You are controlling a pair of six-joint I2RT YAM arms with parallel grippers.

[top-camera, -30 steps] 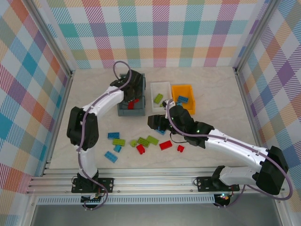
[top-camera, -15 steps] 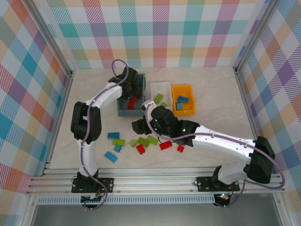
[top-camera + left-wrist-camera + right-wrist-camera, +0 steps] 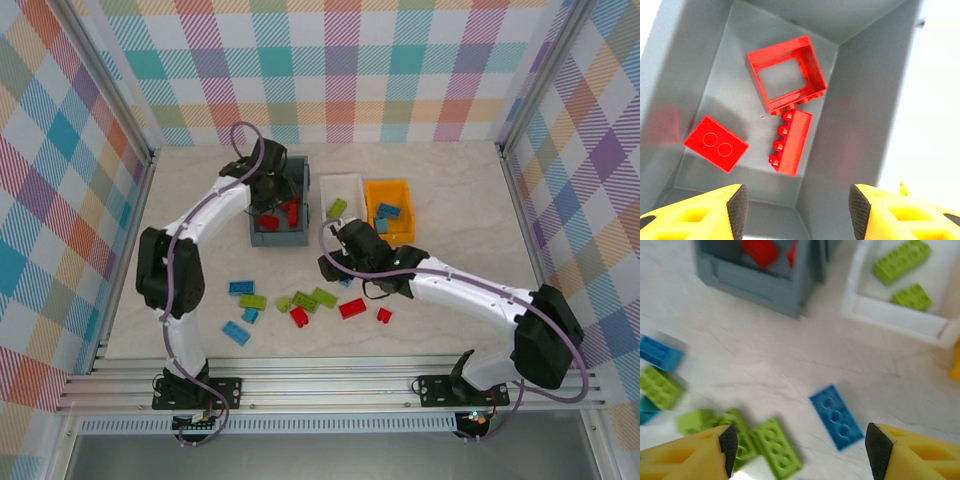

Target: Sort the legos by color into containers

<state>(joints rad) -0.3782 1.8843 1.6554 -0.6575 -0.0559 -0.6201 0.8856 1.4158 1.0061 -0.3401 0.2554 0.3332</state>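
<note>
My left gripper (image 3: 796,210) hangs open over the grey-blue container (image 3: 860,100), nothing between its pads. In the container lie an open red frame (image 3: 786,80), a long red lego (image 3: 790,142) and a square red lego (image 3: 716,144). My right gripper (image 3: 800,455) is open above the table, with a blue lego (image 3: 836,416) and a green lego (image 3: 776,447) below its jaws. In the top view the left gripper (image 3: 268,190) is over the grey-blue container (image 3: 257,238) and the right gripper (image 3: 332,270) is just in front of the white container (image 3: 357,183).
The white container holds green legos (image 3: 901,260); the orange-yellow container (image 3: 404,226) holds blue legos (image 3: 390,211). Loose legos lie in front: blue (image 3: 241,288), green (image 3: 252,301), red (image 3: 352,308) and red (image 3: 384,315). Checkered walls close in the table.
The left gripper has opened and the red lego it carried now lies in the grey-blue container. The right arm swung left over the green legos, then back right above the blue one.
</note>
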